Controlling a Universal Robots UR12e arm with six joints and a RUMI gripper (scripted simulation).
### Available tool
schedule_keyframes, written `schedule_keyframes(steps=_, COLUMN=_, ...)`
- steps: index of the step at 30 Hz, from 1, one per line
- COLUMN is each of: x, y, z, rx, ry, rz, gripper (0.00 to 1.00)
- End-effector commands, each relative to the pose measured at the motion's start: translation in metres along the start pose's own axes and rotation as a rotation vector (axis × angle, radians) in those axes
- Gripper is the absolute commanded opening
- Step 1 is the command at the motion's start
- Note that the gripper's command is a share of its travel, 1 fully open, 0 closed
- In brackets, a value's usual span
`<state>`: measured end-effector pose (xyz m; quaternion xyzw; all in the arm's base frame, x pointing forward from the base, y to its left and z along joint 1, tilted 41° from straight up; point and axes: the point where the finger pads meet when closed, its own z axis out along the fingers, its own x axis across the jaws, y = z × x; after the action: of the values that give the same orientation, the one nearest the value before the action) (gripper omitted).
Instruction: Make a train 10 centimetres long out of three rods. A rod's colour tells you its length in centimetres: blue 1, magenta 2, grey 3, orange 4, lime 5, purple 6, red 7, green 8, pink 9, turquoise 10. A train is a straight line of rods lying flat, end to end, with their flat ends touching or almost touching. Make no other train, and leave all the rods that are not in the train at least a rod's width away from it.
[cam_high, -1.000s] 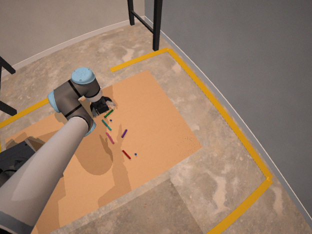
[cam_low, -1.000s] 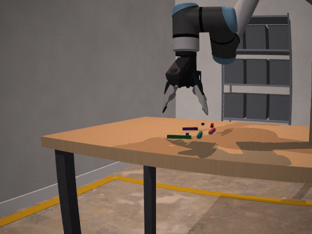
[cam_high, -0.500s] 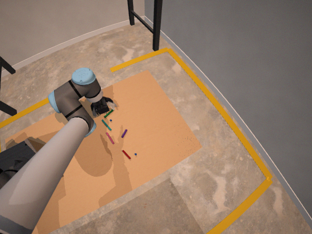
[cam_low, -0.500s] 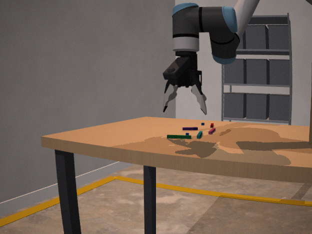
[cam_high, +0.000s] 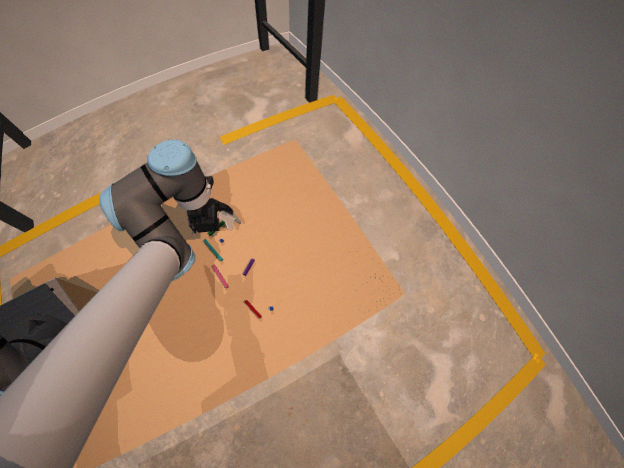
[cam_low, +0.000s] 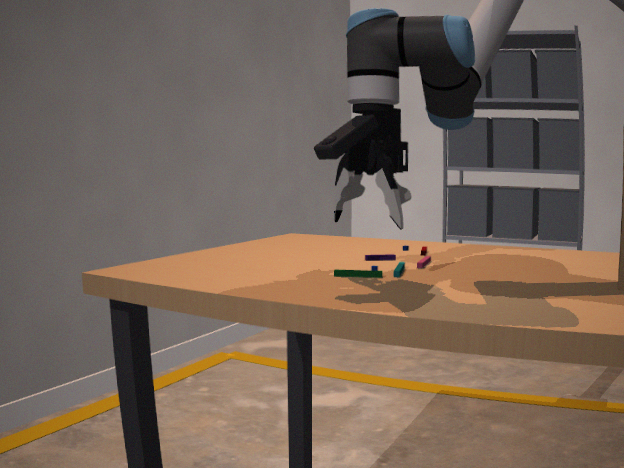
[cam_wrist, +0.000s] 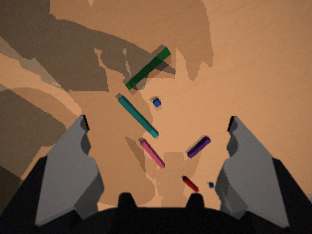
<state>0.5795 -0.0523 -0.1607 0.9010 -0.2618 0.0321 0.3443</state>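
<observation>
Seven rods lie flat and apart from one another on the wooden counter (cam_low: 201, 294), none joined end to end. The green rod (cam_wrist: 148, 68) lies farthest out in the wrist view, with the turquoise rod (cam_wrist: 138, 116) just beside it and a small blue rod (cam_wrist: 157, 103) between them to one side. Nearer the camera lie the pink rod (cam_wrist: 152, 153) and the purple rod (cam_wrist: 199, 147), then the red rod (cam_wrist: 190, 183) with a second blue rod (cam_wrist: 211, 185) close by. The claw (cam_low: 367, 219) hangs above the green rod, spread wide and grasping nothing. No writing or labels can be read anywhere. A grey shelf unit (cam_low: 580, 125) stands behind.
</observation>
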Motion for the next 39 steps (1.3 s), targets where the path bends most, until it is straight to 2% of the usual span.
schedule_keyframes(steps=1, x=0.008, y=0.008, z=0.0, rx=-0.006, ry=-0.002, rz=0.168, gripper=1.0)
schedule_keyframes(steps=4, x=0.01, y=0.009, z=0.0, rx=-0.006, ry=-0.002, rz=0.194, gripper=1.0)
schedule_keyframes(steps=7, x=0.014, y=0.015, z=0.0, rx=-0.006, ry=-0.002, rz=0.309, gripper=1.0)
schedule_keyframes(steps=19, x=0.03, y=0.031, z=0.0, rx=-0.006, ry=-0.001, rz=0.612, gripper=1.0)
schedule_keyframes(steps=21, x=0.03, y=0.031, z=0.0, rx=-0.006, ry=-0.001, rz=0.612, gripper=1.0)
schedule_keyframes(steps=23, x=0.034, y=0.037, z=0.0, rx=-0.006, ry=-0.001, rz=0.707, gripper=1.0)
schedule_keyframes(steps=39, x=0.05, y=0.059, z=-0.001, rx=-0.006, ry=0.001, rz=1.081, gripper=1.0)
